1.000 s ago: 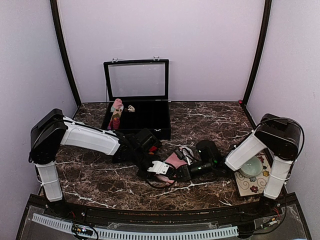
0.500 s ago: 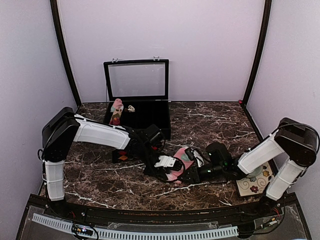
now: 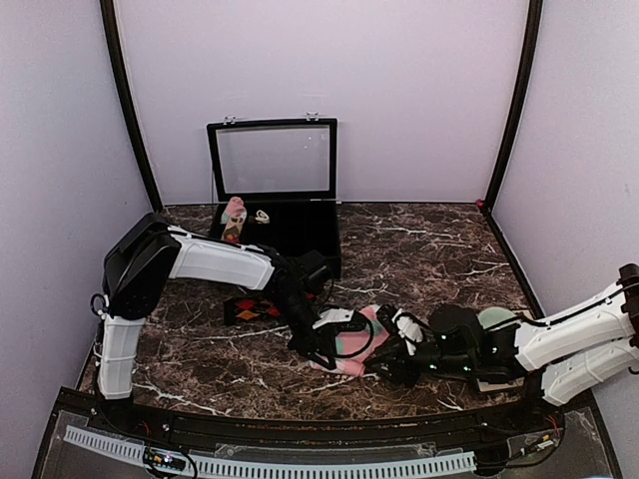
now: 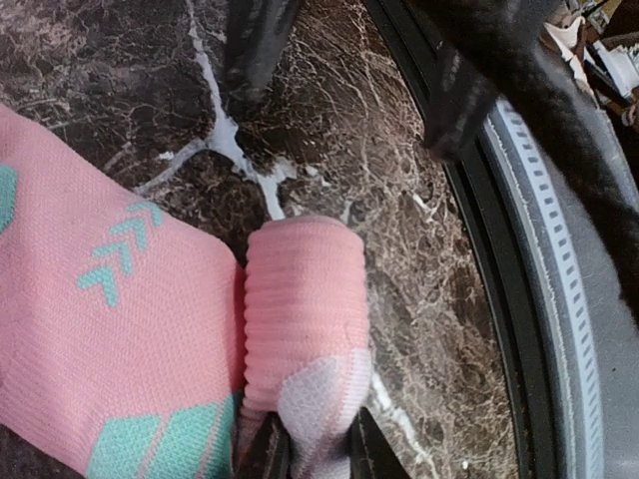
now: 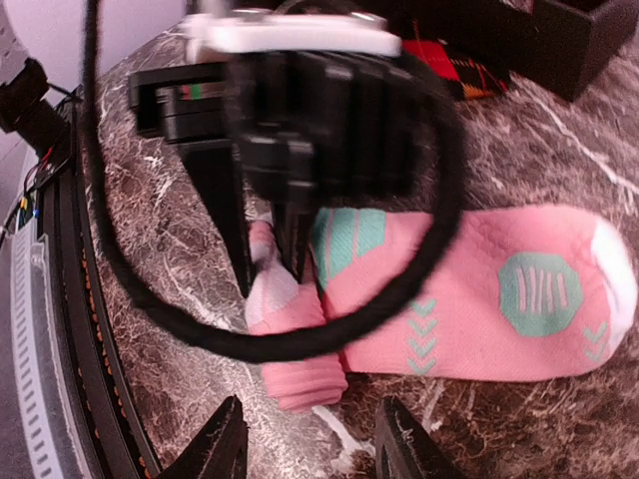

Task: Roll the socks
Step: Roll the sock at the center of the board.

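On the dark marble table (image 3: pixel 439 249), the pink sock (image 4: pixel 110 319) lies flat at front centre, one end turned over into a short fold (image 4: pixel 305 289). The left gripper (image 4: pixel 312 454) pinches that fold by its white tip; the right gripper (image 5: pixel 312 444) hovers just beside, jaws spread and empty. The argyle sock (image 3: pixel 258 309) lies to the left, unrolled. Rolling looks barely begun; next the fold must be turned along the sock, kept tight

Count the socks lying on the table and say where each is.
2. The pink sock lies near the table's front middle, one end pinched by the left gripper. The black argyle sock lies flat left of it, before the case, partly hidden by the left arm.
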Controlling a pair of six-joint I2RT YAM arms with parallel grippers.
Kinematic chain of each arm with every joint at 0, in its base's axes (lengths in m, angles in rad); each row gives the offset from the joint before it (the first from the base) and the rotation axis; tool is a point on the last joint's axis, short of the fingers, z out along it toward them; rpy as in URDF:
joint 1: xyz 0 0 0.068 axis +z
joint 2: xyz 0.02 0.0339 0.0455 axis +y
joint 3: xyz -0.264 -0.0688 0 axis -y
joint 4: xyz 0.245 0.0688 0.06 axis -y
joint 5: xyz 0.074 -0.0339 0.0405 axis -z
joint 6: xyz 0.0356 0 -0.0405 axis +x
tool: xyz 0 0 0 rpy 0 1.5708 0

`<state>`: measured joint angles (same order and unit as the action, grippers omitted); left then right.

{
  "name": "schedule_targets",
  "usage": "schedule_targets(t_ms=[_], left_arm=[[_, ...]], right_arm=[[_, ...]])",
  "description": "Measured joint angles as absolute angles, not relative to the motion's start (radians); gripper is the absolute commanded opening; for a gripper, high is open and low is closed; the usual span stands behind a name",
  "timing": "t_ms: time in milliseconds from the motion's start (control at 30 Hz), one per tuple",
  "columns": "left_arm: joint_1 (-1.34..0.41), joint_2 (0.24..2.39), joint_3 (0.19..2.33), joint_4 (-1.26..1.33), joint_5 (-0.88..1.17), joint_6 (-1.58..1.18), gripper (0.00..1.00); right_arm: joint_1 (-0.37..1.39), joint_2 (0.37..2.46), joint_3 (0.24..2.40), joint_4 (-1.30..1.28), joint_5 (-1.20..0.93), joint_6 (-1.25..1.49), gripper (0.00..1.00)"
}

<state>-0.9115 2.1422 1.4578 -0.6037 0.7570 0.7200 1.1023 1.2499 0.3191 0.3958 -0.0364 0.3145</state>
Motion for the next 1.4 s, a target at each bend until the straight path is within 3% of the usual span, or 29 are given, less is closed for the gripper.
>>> schedule_targets(t_ms=[367,667,1133,1400], left_arm=[[-0.889,2.238,1.546,-0.707,0.911,0.578,0.21],[-0.887,2.276,1.602,-0.776,0.928,0.57,0.21],[-0.887,2.294,1.635,-0.802,0.927,0.56,0.22],[-0.885,2.299,1.643,-0.81,0.928,0.554,0.33]], right_arm=[[1.309,1.369,0.356,0.374,0.102,0.138,0.43],[1.417,1.447,0.485,0.275,0.338,0.021,0.44],[1.444,1.572,0.564,0.254,0.473,-0.143,0.44],[1.398,1.621,0.567,0.314,0.459,-0.172,0.34]])
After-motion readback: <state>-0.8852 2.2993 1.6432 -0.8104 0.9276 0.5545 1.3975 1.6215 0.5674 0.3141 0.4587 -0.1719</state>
